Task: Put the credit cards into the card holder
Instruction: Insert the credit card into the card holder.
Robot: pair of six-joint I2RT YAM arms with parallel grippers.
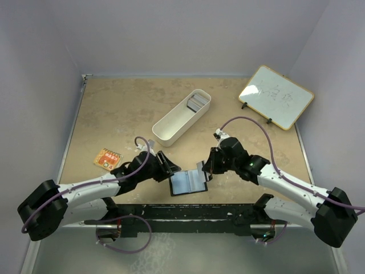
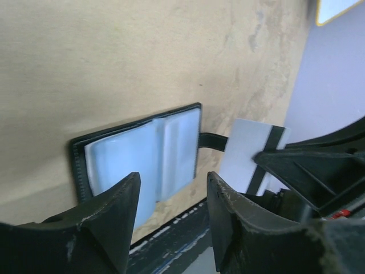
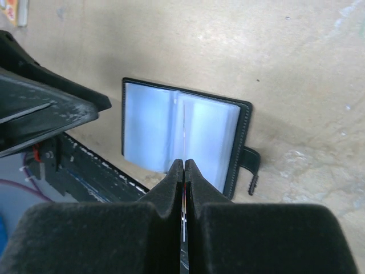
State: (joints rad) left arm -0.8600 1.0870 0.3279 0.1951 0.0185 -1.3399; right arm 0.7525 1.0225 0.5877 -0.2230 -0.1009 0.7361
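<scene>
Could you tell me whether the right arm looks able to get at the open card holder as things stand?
Probably yes: the right end effector, shut on a card, hangs just over the card holder, which lies open with nothing between them. The left end effector is open beside it.

Top external view: fixed high behind the arm bases, looking down and forward over nearly the whole surface [image 1: 114, 108]. Wrist views: close and low, sighting past the left pincer [image 2: 171, 188] and right pincer [image 3: 183, 168] from opposing sides. All three share the open card holder [image 1: 188, 182].
</scene>
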